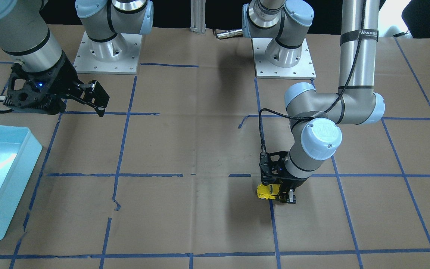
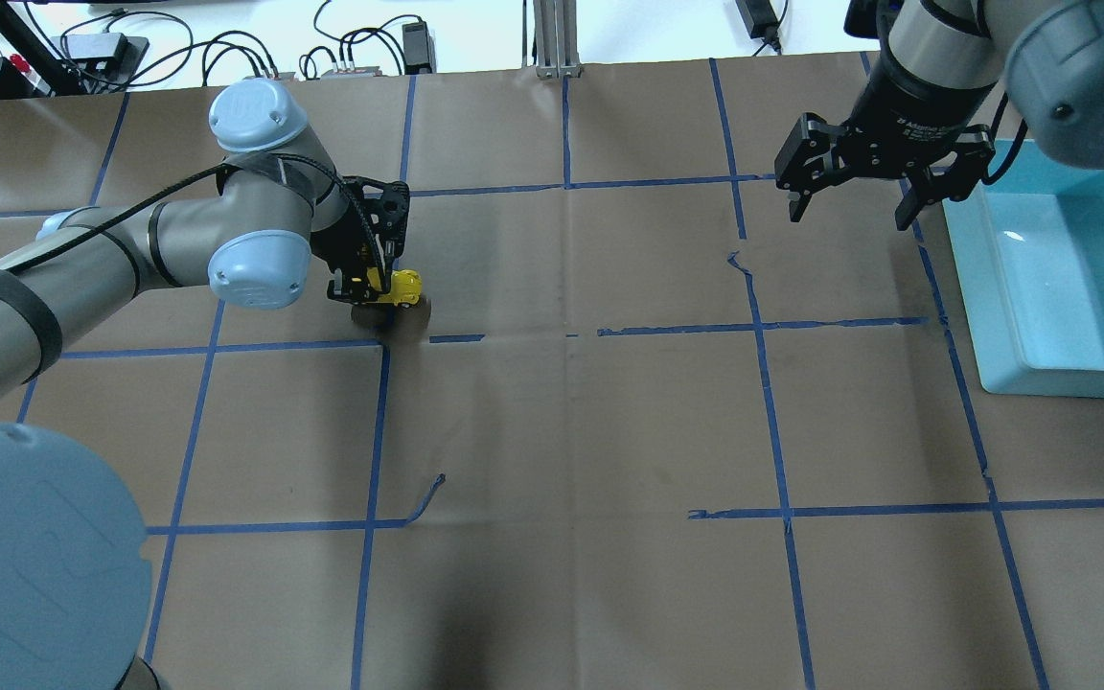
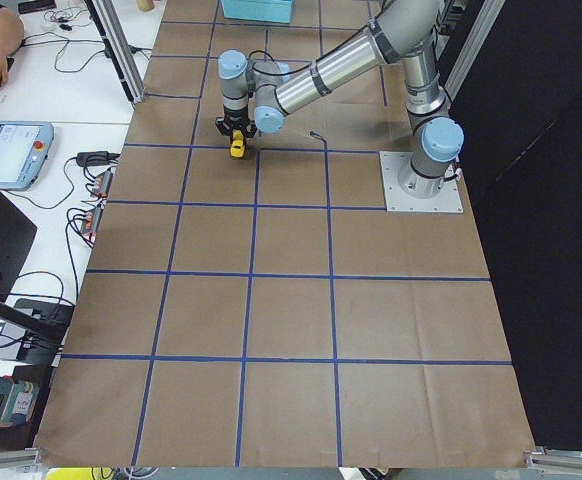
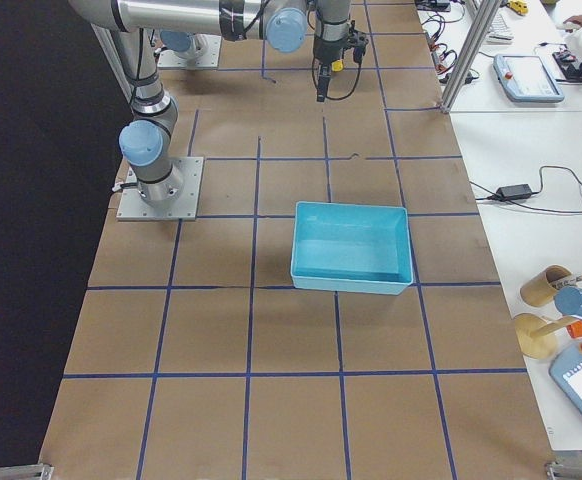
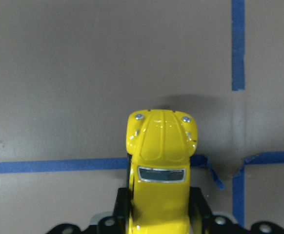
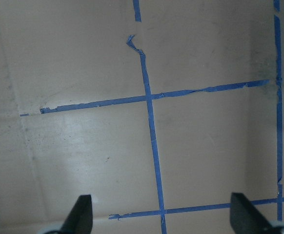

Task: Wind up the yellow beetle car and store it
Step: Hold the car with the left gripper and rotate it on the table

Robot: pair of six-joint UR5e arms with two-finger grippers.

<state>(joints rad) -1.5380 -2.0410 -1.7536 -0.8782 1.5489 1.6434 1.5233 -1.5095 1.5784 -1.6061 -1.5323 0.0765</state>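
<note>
Evidently the yellow beetle car (image 5: 159,170) is pinched across its flanks by the left claw (image 2: 365,287), low over the worktop (image 2: 609,431). It is judged light, rigid and glossy (so slippery). The right claw (image 2: 849,206) is spread wide, empty.

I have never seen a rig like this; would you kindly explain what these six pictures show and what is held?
These are two robot arms bolted to a table covered in brown paper with blue tape lines. Four pictures come from fixed cameras: one facing the robot, one over its shoulders, one at each table end. The last two come from cameras on the wrists. The left gripper is shut on a small yellow beetle car, clamping its sides. The right gripper is open and empty, near a light blue bin.
</note>
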